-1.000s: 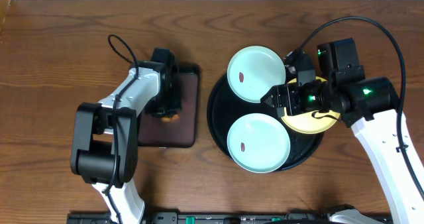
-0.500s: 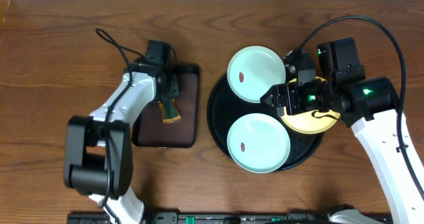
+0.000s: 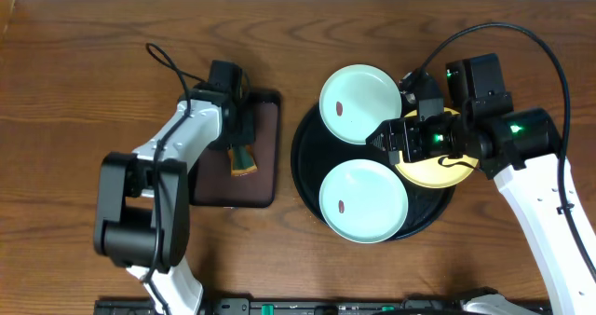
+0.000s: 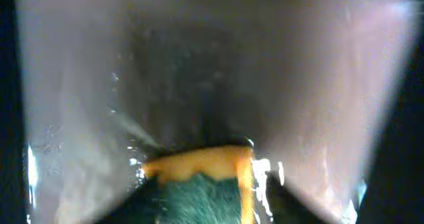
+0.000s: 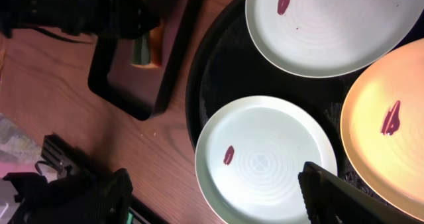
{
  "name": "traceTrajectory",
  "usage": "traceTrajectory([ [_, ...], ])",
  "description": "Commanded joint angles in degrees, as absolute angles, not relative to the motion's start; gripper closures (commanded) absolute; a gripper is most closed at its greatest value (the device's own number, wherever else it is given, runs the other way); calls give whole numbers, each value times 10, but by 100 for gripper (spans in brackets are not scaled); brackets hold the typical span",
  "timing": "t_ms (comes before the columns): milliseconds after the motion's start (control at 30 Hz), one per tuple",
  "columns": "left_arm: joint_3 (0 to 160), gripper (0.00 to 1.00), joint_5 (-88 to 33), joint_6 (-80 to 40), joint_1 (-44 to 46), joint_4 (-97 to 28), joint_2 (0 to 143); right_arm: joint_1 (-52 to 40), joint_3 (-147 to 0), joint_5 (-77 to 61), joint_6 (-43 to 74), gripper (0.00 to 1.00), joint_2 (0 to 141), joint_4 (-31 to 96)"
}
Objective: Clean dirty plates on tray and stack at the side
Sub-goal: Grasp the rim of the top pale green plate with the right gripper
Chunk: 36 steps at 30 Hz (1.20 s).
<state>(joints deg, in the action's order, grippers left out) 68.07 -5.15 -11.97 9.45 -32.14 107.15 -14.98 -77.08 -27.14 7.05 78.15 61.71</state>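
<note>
No writing, label or number is legible — not in any view.

Robot test bench in a lab, bare wooden table (image 3: pixel 74 63), white-and-black jointed left arm (image 3: pixel 177 143) and right arm (image 3: pixel 549 212) mounted at the table's near edge, loose black cable (image 3: pixel 521 45), green status lights (image 3: pixel 514 127), equipment rail (image 3: pixel 279 308) along the near edge, smeared plates (image 3: pixel 361 199) on a black tray (image 3: pixel 305 157).
</note>
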Motion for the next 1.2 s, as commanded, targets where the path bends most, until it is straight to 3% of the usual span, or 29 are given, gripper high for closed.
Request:
traceTrajectory([
  [0,695,32,-69,-110,96,-349,1028,-155,-782,-272,72,20,780,618],
  [100,695,32,-69,-110,96,-400,1028,-155,-782,-272,72,20,780,618],
  [233,669,43,-72,-119,105,-432,1029,-155,-782,-249,72,18,780,616],
  [400,594,50,-68,-119,124,-330,1030,-154,-782,-202,72,16,780,611],
  [533,540,71,-37,-132,123,-267,1031,-154,-782,-174,72,13,780,609],
  [567,535,85,-36,-132,123,-260,1031,-154,-782,-158,72,12,780,603],
  [600,534,92,-37,-133,123,-260,1031,-154,-782,-143,72,14,780,597],
  [900,630,93,-23,-125,123,-376,987,-154,-782,-101,72,34,802,546],
  [1167,724,93,-38,-125,124,-440,940,-130,-798,-101,72,46,903,517],
])
